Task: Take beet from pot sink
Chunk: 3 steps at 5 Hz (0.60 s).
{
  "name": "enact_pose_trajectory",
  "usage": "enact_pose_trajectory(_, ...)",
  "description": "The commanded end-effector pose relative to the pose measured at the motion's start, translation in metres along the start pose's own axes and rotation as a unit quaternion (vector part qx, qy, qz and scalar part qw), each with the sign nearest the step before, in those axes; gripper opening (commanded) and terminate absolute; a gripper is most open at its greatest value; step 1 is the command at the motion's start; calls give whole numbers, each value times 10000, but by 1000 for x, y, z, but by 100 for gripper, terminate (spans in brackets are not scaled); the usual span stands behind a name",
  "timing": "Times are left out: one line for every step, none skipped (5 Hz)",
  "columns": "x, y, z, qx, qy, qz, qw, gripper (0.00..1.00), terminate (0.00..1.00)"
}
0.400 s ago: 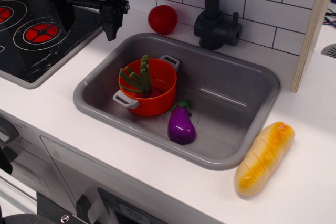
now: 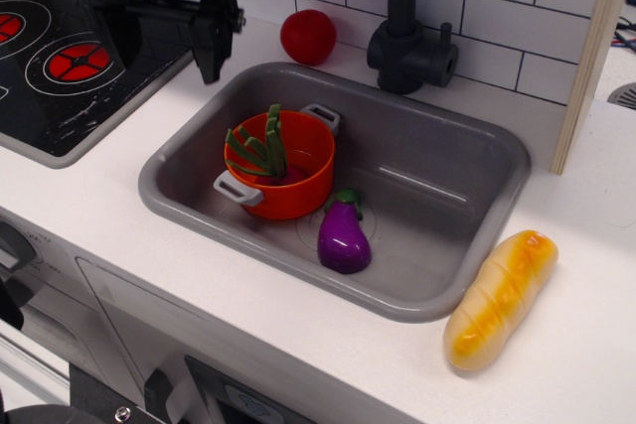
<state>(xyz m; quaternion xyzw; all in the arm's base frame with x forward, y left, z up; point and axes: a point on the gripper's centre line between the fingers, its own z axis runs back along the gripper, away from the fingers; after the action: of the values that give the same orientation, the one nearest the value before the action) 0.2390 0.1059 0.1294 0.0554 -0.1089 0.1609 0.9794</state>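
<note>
The orange pot with grey side handles stands in the left part of the grey sink. The beet lies inside the pot. Its green stalks stick up over the pot's rim and only a sliver of its magenta body shows. My black gripper hangs above the counter edge between the stove and the sink, up and left of the pot and apart from it. Its jaws look spread wide and hold nothing. One fingertip points down near the sink's back-left corner.
A purple eggplant lies in the sink just right of the pot. A red tomato sits behind the sink beside the black faucet. A bread loaf lies on the counter at right. A black stove is at left.
The gripper has shifted slightly down. The pot, beet and eggplant have not moved.
</note>
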Motion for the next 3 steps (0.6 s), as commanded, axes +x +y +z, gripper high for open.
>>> enact_pose_trajectory(11, -32, -22, -303, -201, -19, 9993, 100, 0)
enact_pose_trajectory(17, -47, -33, -576, -251, -73, 9980, 100, 0)
enact_pose_trajectory(24, -51, -44, -333, -262, -12, 9991, 100, 0)
